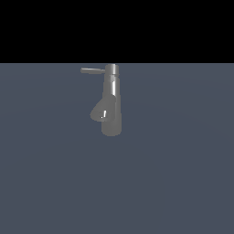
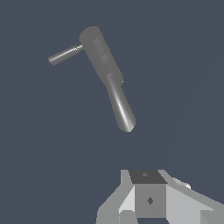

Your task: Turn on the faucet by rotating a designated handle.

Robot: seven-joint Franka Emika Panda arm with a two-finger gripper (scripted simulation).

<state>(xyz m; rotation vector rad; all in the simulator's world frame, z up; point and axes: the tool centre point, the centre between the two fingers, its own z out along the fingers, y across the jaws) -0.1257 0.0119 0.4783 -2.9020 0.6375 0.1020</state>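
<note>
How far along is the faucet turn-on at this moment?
Nothing looks done. The hand hangs apart from the faucet, holding nothing, and is absent from the exterior view. The handle sticks out sideways, untouched. Left: approach, contact the handle, rotate it.

The exterior view looks level and side-on at the faucet [image 1: 111, 100] from some way off, seeing it whole. The wrist view looks down on it from above, past the gripper [image 2: 148, 199] at its edge. Both views share the faucet and its handle [image 1: 93, 71].
</note>
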